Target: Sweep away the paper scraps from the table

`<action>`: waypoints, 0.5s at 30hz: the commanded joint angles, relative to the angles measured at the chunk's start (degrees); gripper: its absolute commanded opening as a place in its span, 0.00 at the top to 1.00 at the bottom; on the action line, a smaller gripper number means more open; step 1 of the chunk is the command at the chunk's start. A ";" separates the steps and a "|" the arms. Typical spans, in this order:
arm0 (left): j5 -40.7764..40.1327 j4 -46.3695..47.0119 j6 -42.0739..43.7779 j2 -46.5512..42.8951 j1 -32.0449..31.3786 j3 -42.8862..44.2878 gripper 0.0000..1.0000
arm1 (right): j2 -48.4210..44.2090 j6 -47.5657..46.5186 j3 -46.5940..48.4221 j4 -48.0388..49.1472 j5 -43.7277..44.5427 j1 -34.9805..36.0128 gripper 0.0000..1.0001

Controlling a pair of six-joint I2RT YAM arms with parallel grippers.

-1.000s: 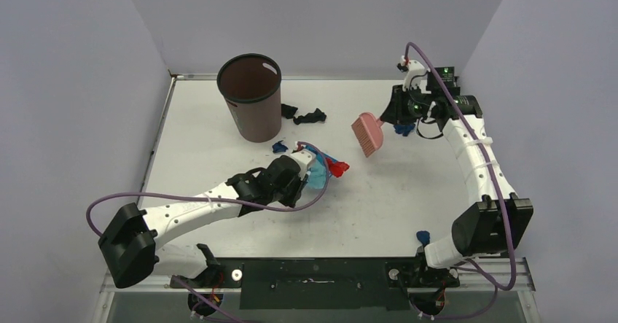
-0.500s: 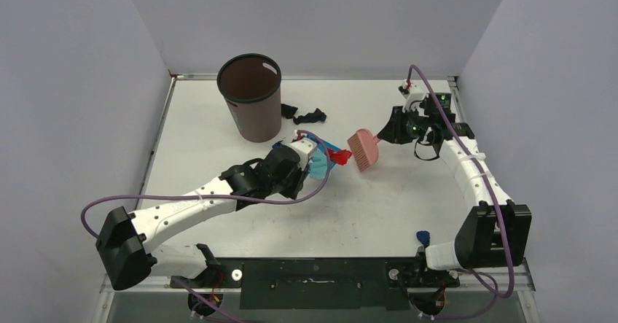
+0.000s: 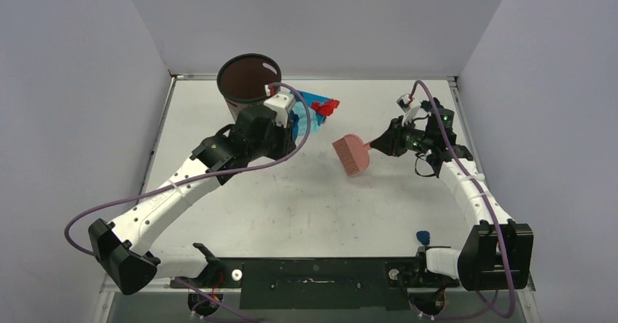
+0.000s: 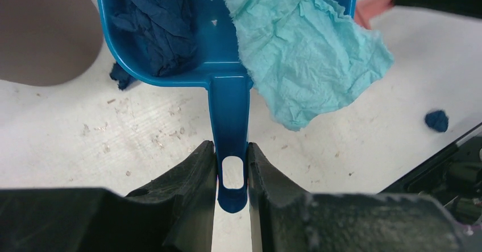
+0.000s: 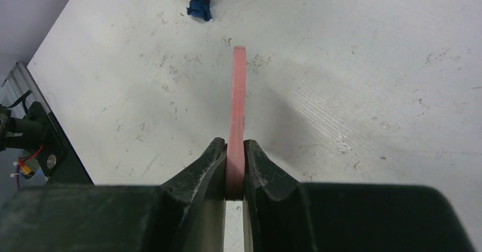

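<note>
The left fingers are clenched on the handle of the blue dustpan. In its tray lie paper scraps, dark blue and crumpled, and a pale green sheet hangs over the edge. One more dark blue scrap lies on the bench just beside the foot of the bin. The right fingers grasp the pink brush. Compared with one second ago, the dustpan has risen from the bench in front of the bin to beside its rim, and the brush has come lower.
</note>
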 commanded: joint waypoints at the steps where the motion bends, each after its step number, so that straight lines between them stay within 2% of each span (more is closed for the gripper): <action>1: 6.31 3.92 -2.32 0.35 5.04 6.12 1.00 | -2.83 -0.70 -2.39 6.70 -4.08 -0.67 0.95; 5: 15.98 6.43 -6.40 4.07 10.91 11.49 1.00 | -2.60 -0.46 -2.57 6.32 -5.91 -1.19 0.95; 9: 20.43 9.80 -10.70 6.76 14.13 15.75 1.00 | -2.80 -0.85 -2.67 6.14 -5.76 -1.34 0.95; 12: 24.65 15.23 -16.12 7.52 16.99 15.65 1.00 | -3.45 -1.78 -2.76 5.55 -5.50 -1.36 0.95; 15: 30.08 23.30 -23.49 7.31 20.38 11.81 1.00 | -4.14 -2.11 -3.02 5.49 -5.36 -1.43 0.95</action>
